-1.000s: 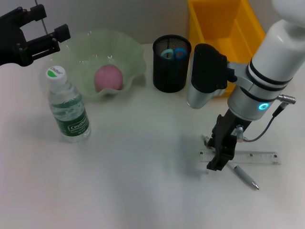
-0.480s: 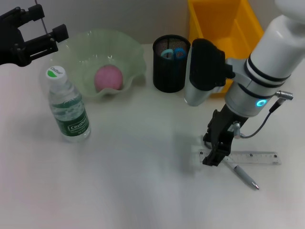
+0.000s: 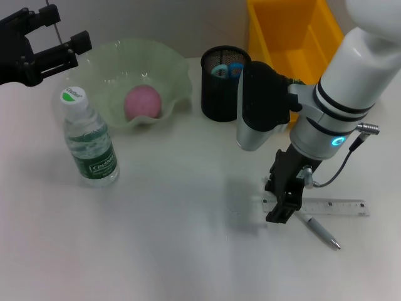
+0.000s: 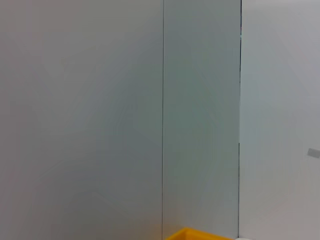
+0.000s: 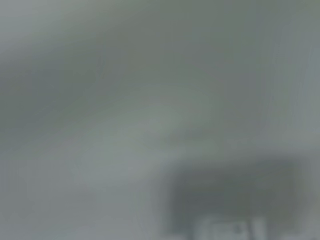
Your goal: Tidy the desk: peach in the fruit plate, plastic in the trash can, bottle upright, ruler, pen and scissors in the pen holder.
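Note:
The peach [image 3: 143,102] lies in the pale-green fruit plate [image 3: 180,74] at the back left. In front of the plate the bottle [image 3: 91,147] stands upright. The black pen holder [image 3: 222,94] holds the blue-handled scissors [image 3: 227,69], and the yellow trash can [image 3: 294,31] stands behind it on the right. On the desk [image 3: 175,238] the clear ruler [image 3: 335,207] lies flat, with the pen [image 3: 321,231] crossing under it. My right gripper [image 3: 281,210] points down at the ruler's left end, over the pen's far end. Raised at the far left, my left gripper [image 3: 66,28] is open and holds nothing.
The right arm's thick forearm [image 3: 260,103] hangs over the desk between the pen holder and the ruler. The left wrist view shows only a wall and a corner of the yellow trash can [image 4: 197,234]. The right wrist view is a grey blur.
My right forearm has swung a little to the left while its gripper stays at the ruler's left end. Ruler, pen and left arm have not moved.

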